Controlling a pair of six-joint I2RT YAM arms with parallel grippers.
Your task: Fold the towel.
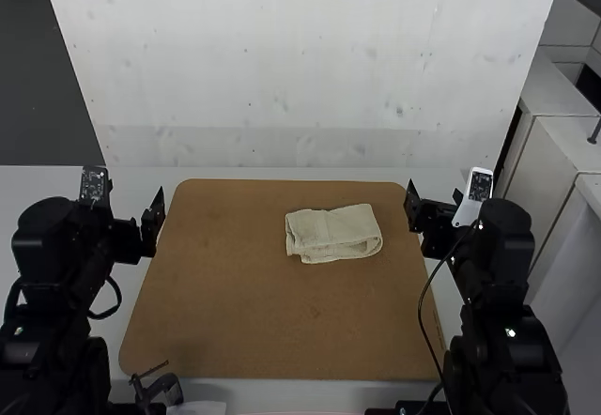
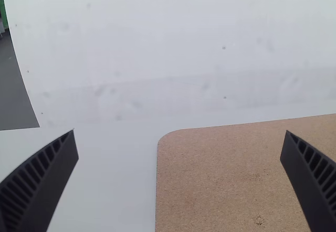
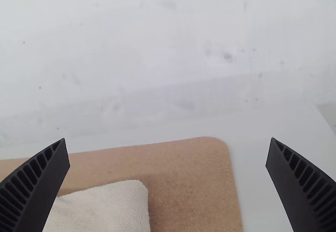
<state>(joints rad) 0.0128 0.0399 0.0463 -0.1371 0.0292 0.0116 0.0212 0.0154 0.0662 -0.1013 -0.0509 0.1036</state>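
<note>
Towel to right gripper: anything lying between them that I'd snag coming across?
In the high view, the stretch between the towel and the right gripper is bare brown board, with nothing resting on it.

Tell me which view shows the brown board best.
The high view: the brown board appears nearly whole there, with the folded towel on it. The left wrist view shows its far left corner; the right wrist view, its far right corner.
</note>
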